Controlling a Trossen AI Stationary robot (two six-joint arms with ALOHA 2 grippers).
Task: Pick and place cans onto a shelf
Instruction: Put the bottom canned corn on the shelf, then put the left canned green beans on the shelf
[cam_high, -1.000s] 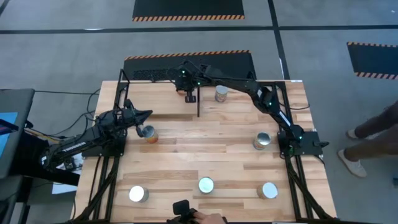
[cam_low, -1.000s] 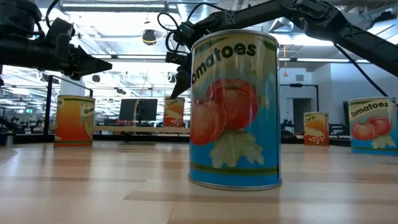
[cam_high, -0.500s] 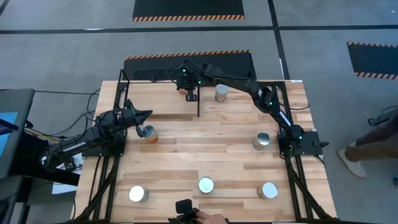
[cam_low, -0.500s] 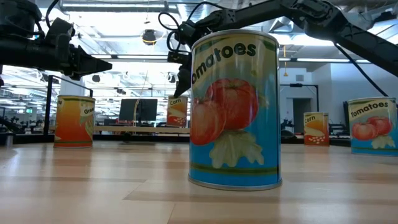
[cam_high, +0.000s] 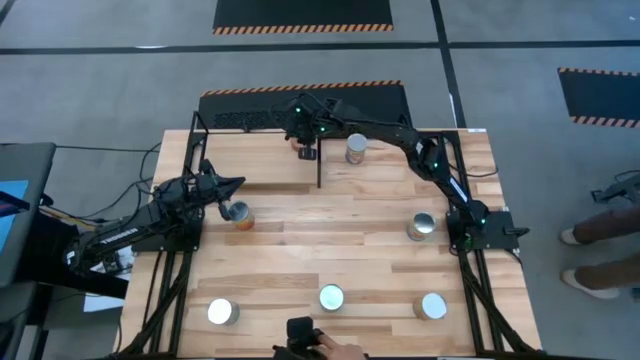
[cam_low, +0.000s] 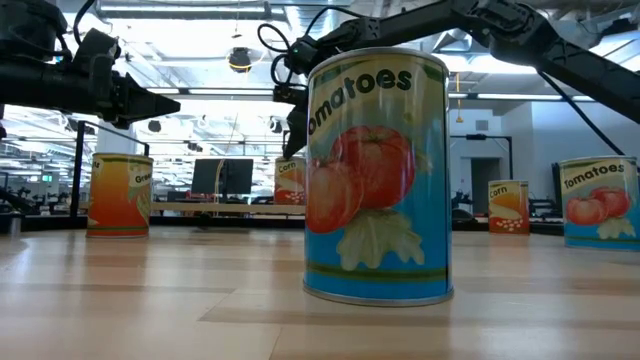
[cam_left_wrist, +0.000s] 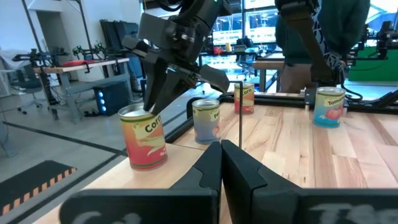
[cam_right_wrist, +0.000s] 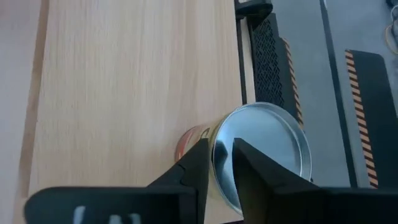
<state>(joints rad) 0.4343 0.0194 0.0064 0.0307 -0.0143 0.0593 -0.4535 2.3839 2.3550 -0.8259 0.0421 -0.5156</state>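
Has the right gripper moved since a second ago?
Yes, slightly. In the high view the right gripper has shifted a little toward the shelf's back edge, judged against the can standing on the shelf beside it.

The plank table (cam_high: 340, 250) before me carried a light wooden shelf (cam_high: 250, 160) with a thin black frame along its far edge. One can (cam_right_wrist: 261, 155) stood upright on that shelf, close to the frame. Another can (cam_high: 355, 150) stood near it along the same edge. Five cans sat well apart on the planks: one on the left (cam_high: 237, 212), one on the right (cam_high: 424, 226) and three along the near edge (cam_high: 331, 297).
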